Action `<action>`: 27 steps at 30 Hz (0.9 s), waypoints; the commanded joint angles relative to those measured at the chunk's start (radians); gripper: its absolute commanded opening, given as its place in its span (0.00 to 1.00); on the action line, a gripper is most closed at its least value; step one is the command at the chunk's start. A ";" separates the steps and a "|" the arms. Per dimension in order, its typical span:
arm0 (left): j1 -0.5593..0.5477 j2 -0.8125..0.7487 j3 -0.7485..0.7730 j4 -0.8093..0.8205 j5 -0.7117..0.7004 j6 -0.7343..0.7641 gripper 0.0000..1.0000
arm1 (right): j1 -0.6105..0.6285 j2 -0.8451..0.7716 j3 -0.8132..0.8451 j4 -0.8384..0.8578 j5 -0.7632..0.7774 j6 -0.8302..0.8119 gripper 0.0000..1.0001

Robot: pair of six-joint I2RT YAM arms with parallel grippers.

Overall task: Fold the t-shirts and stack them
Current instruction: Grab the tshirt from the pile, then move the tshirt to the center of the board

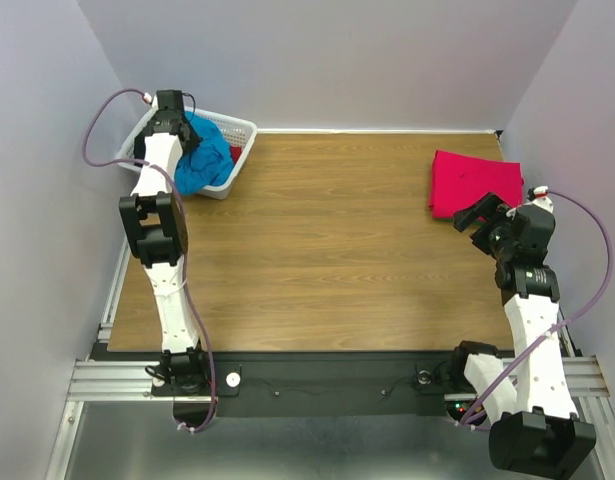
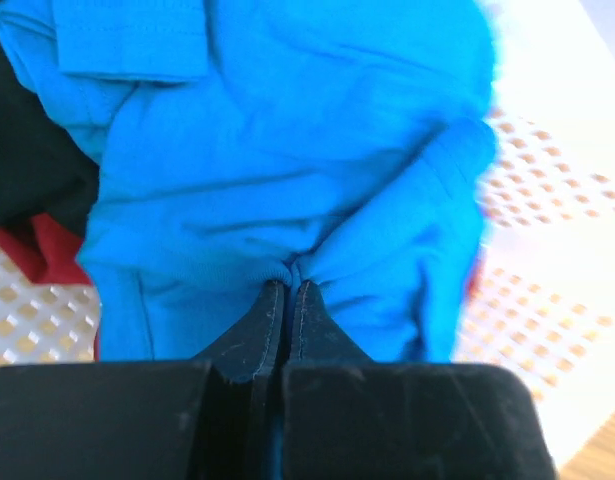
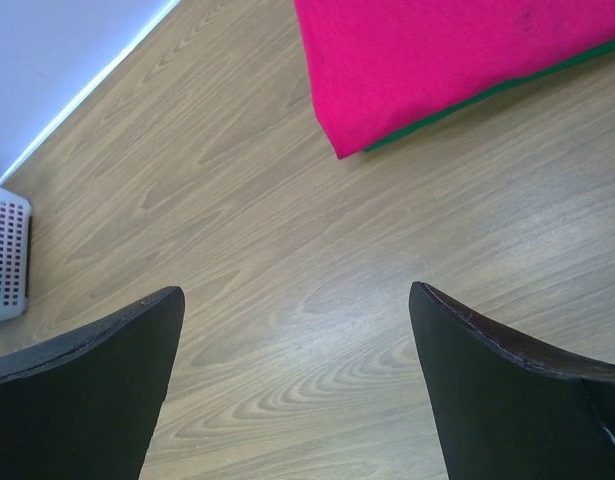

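Note:
The turquoise-blue t-shirt [image 1: 205,158] lies bunched in the white lattice basket [image 1: 242,133] at the back left. My left gripper [image 1: 177,128] is over the basket, shut on a fold of the blue t-shirt [image 2: 287,150]; the jaws pinch the cloth at the fingertips [image 2: 275,300]. The pinkish-red t-shirt [image 1: 472,183] lies folded flat at the back right, also in the right wrist view [image 3: 447,60]. My right gripper [image 1: 479,218] is open and empty just in front of the red shirt, above the wooden table [image 3: 307,300].
A bit of red cloth [image 2: 42,245] and dark cloth [image 2: 27,160] lie under the blue shirt in the basket. The basket's corner shows in the right wrist view [image 3: 5,260]. Grey walls close the back and sides.

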 commanded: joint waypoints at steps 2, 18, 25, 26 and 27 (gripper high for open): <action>-0.007 -0.356 -0.020 0.056 0.092 0.014 0.00 | -0.006 -0.024 -0.011 0.058 0.021 -0.001 1.00; -0.436 -0.996 -0.323 0.385 0.493 0.069 0.00 | -0.006 -0.050 -0.028 0.063 -0.002 -0.005 1.00; -0.468 -1.088 -0.537 0.472 0.444 -0.032 0.40 | -0.005 -0.094 0.007 -0.008 0.025 0.005 1.00; -0.468 -1.091 -0.586 0.475 0.421 -0.040 0.64 | -0.002 -0.099 0.016 -0.020 0.037 0.005 1.00; -0.468 -1.087 -0.681 0.472 0.404 -0.066 0.98 | 0.001 -0.099 0.036 -0.032 0.047 0.004 1.00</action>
